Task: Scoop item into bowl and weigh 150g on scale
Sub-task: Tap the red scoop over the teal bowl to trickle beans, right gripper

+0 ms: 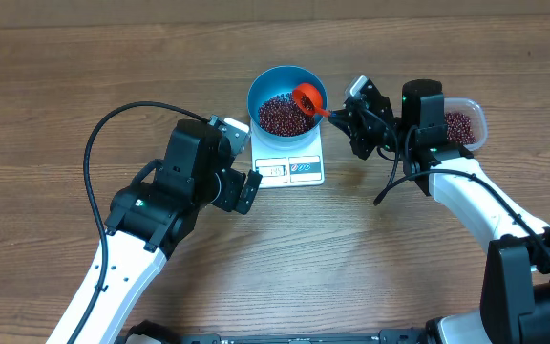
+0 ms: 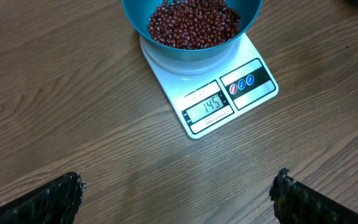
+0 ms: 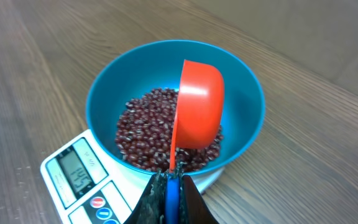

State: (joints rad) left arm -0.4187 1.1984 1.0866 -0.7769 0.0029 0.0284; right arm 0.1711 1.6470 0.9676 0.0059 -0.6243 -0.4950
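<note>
The left gripper (image 2: 176, 198) hangs empty with its fingers spread wide, just short of the scale (image 2: 173, 87), which reads a little under target. Beyond it, the right gripper (image 3: 169, 194) is clamped on the handle of the red scoop (image 3: 197, 106), which is tipped over the beans (image 2: 191, 22) in the blue bowl (image 3: 104, 93). I'd shake out only a few at a time and watch the display.

The bowl (image 1: 259, 88) rests on the scale (image 1: 292, 170), at its 12 o'clock end. The beans (image 1: 277, 117) lie in the bowl. The scoop (image 1: 307, 96) hangs tilted over the bowl's 3 o'clock side. The tub (image 1: 482, 122) stands well apart at 3 o'clock, with the right gripper (image 1: 338, 114) between it and the bowl.
</note>
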